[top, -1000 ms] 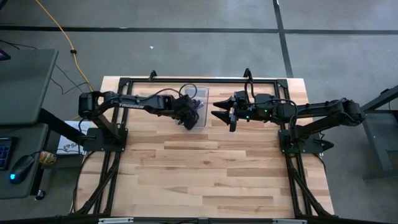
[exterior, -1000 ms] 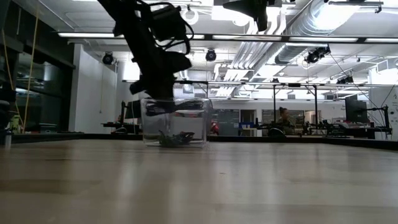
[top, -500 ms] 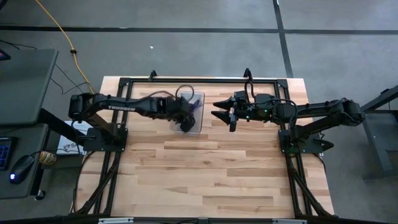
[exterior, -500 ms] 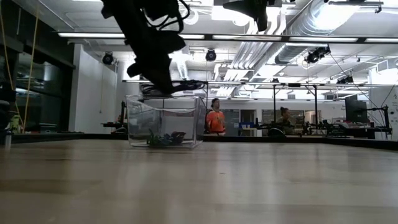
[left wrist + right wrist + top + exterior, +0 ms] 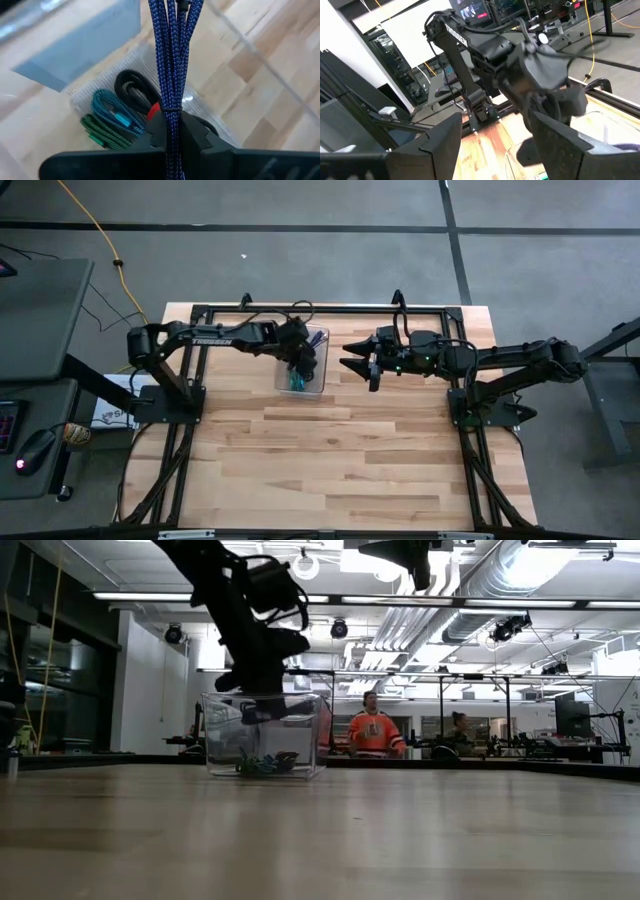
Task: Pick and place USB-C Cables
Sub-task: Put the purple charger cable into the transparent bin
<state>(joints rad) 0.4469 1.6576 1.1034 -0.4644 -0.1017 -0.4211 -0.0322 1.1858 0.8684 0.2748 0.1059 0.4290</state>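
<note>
Over the clear bin, the left gripper is clamped on the purple cable. The teal cable, green cable and red-and-black cable lie inside. Beside the bin, the right gripper hangs with fingers apart.

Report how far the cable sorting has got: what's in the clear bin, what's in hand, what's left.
Done: the teal cable, green cable and red-and-black cable lie in the clear bin. In hand: the left gripper is shut on the purple cable, hanging over the bin. Left: releasing it there. The right gripper waits open beside the bin.
</note>
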